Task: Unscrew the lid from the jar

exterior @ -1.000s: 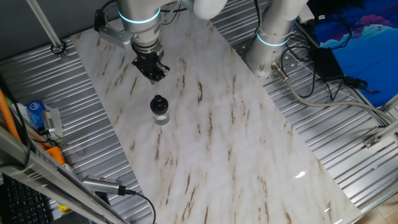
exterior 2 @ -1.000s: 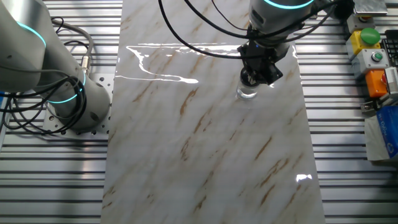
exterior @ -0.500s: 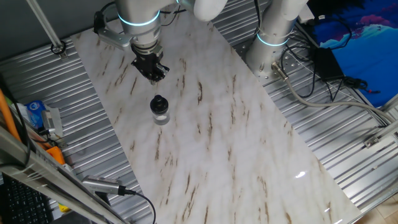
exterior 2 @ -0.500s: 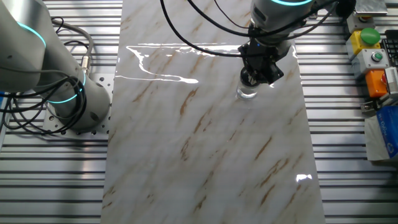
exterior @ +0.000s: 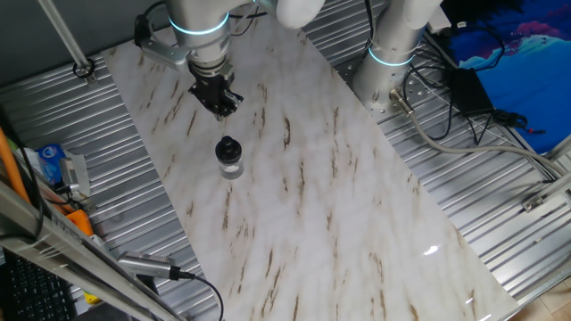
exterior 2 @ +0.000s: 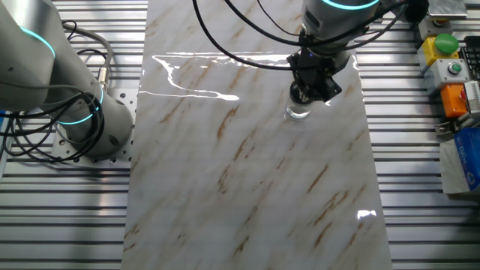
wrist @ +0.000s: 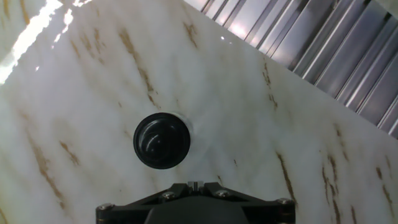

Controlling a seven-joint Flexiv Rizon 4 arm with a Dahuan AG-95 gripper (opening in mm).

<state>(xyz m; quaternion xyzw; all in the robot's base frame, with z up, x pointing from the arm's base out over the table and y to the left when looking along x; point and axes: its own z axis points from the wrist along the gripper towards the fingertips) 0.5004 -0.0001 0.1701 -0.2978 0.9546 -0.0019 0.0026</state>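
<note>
On the marble table (exterior: 357, 223) I see the jar (exterior: 230, 166) upright, lid (exterior: 228, 147) on; gripper (exterior: 223, 109) hangs above, empty, jaw opening indeterminate.

Bright, even overhead light is seen in all three views, and the glossy white marble-patterned surface (exterior 2: 247, 172) is streaked with hard white glare along its far edge in the other fixed view and at the upper left of the hand view. Only faint, soft shadows are cast. Focus is held sharply throughout, with a small highlight caught on the round black screw lid (wrist: 161, 140).
</note>
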